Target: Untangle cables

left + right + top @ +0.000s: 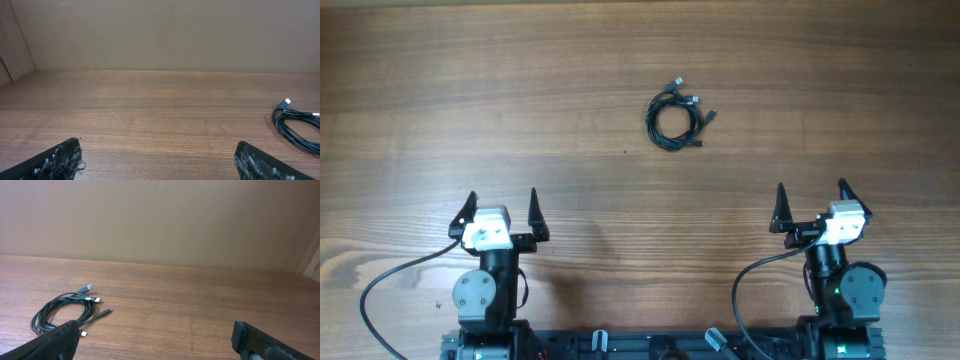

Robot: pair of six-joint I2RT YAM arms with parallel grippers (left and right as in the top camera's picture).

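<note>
The cables (675, 117) lie as one small coil of thin black cords with plugs sticking out, on the wooden table past its middle. In the left wrist view the cables (296, 129) show at the far right edge; in the right wrist view the cables (62, 311) sit at lower left. My left gripper (501, 207) hangs open near the front left, far from the coil, with nothing between its fingers. Open too, my right gripper (813, 200) stands at the front right and holds nothing. The left gripper (157, 157) and right gripper (155, 337) show only bare wood between their tips.
The wooden table (470, 90) spreads bare around the coil. A plain beige wall (165, 30) closes the far side. Thick black arm wires (390, 285) loop by the arm bases at the front edge.
</note>
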